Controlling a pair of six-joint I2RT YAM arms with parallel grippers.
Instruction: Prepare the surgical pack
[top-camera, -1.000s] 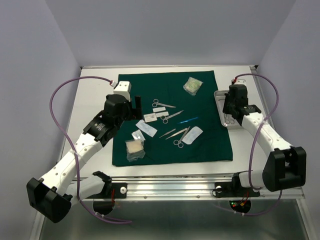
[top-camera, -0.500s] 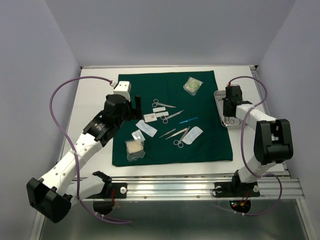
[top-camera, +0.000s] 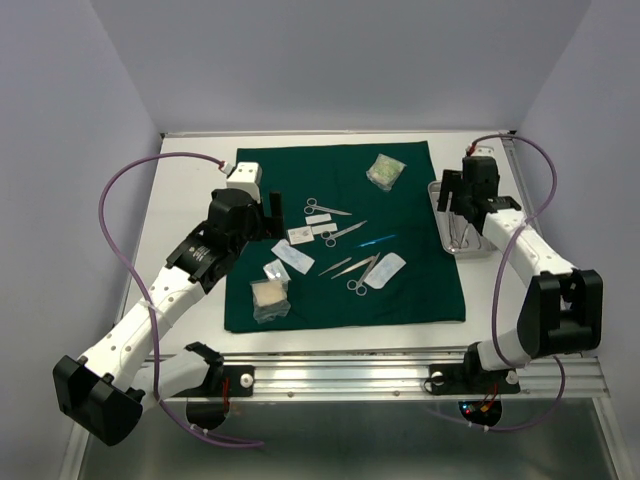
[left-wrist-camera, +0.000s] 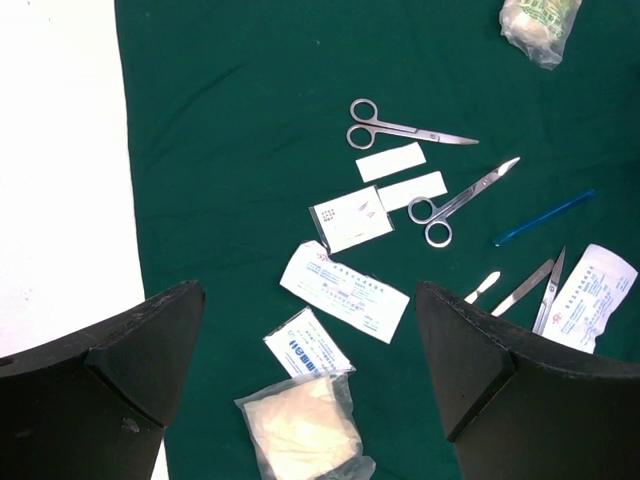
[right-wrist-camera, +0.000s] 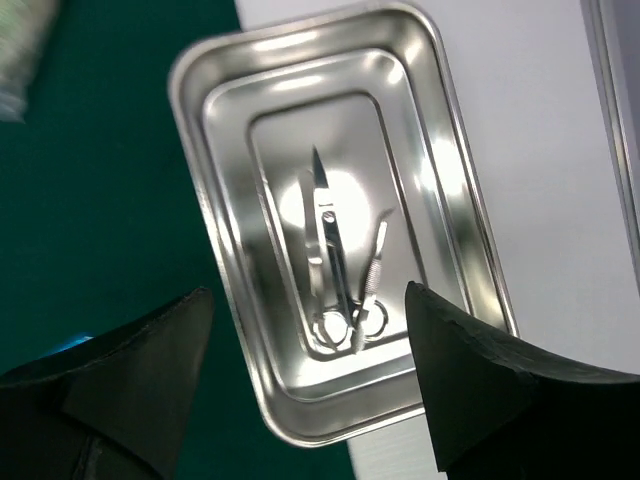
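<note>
Steel tray (right-wrist-camera: 300, 120) lies at the right edge of the dark green drape (top-camera: 300, 180), its left rim on the cloth and the rest on the white table (top-camera: 185, 190). Inside it, one pair of scissors (right-wrist-camera: 335, 265) and a thin metal instrument (right-wrist-camera: 373, 265) rest side by side. I judge that loading has begun but is far from finished.

The right gripper (right-wrist-camera: 308, 292) hovers above the tray with its fingers apart and nothing between them. The left gripper (left-wrist-camera: 310, 290) hangs over the left part of the drape, likewise spread and empty.

Most of the pack is not yet in the tray and lies loose on the cloth:
- Far scissors (left-wrist-camera: 405, 128) and second scissors (left-wrist-camera: 462, 195) lie near the middle.
- A blue-handled tool (left-wrist-camera: 545, 217) sits to their right.
- The forceps (left-wrist-camera: 523, 287) lie near a printed packet (left-wrist-camera: 590, 295).
- Flat white gauze packets (left-wrist-camera: 345, 291) are spread through the centre.
- A bagged gauze pad (left-wrist-camera: 300, 430) lies at the near left.
- Another bag (left-wrist-camera: 540, 25) lies at the far side.

By my reckoning the instruments and gauze remain to be gathered, and the drape has not been folded.

Compared with a second ago, the right gripper sits nearer the far end of the tray. Its forearm has swung, and the elbow has shifted through a folded pose half a second back. From above the tray's floor now shows more plainly. The left arm and everything on the drape lie as they did.
</note>
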